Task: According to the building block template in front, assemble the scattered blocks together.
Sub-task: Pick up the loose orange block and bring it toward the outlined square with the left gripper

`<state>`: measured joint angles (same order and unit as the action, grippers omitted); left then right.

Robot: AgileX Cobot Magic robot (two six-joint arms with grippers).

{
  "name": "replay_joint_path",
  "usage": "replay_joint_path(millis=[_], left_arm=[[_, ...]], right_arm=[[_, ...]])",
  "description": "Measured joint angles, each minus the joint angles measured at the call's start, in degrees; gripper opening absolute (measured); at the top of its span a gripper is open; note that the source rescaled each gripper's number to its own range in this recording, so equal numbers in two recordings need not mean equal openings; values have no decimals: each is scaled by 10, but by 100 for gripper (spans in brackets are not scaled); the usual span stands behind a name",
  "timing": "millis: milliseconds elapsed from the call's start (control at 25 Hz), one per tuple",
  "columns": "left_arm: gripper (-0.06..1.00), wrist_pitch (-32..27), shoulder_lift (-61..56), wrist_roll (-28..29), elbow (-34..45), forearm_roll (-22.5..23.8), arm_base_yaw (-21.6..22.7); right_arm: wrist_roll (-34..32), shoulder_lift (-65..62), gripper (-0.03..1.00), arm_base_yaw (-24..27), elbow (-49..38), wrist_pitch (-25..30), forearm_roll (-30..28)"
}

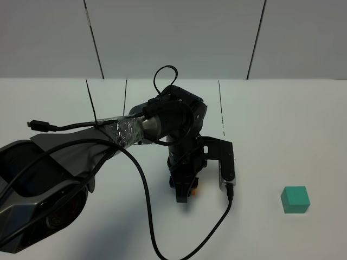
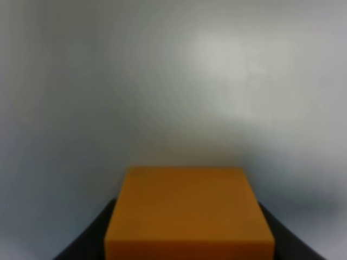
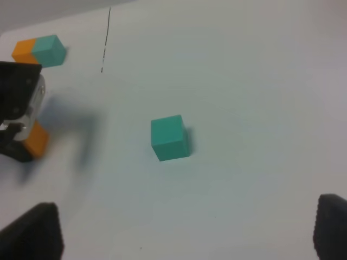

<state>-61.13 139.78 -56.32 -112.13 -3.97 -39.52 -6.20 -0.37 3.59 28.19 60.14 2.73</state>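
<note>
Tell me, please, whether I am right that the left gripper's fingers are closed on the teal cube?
Not quite: the fingers of the left gripper are closed on the orange cube, as the left wrist view shows; the teal cube lies free.

Plain orange cube (image 2: 190, 211); plain teal cube (image 1: 296, 199). The template (image 3: 39, 50) is half orange, half teal. The desk (image 1: 282, 135) is white with thin black lines. The left gripper (image 1: 185, 194) is black.

the left arm (image 1: 49, 184) has a grey and black shell, crinkly silver tape (image 1: 122, 131) round its forearm, and glossy black cables (image 1: 148, 216) looping loose. its black left gripper (image 1: 186, 192) carries a white-faced wrist camera (image 1: 226, 173) on a black bracket.
</note>
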Motion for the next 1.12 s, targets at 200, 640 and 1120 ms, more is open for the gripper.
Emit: replay_joint_path(millis=[200, 640, 1120], left_arm=[[36, -11, 0, 0, -1, -3, 0], [100, -15, 0, 100, -2, 15, 0], [99, -72, -78, 239, -2, 40, 0]], right_arm=[[0, 0, 84, 0, 0, 0, 0], [0, 0, 84, 0, 0, 0, 0], [-1, 0, 83, 0, 0, 0, 0]])
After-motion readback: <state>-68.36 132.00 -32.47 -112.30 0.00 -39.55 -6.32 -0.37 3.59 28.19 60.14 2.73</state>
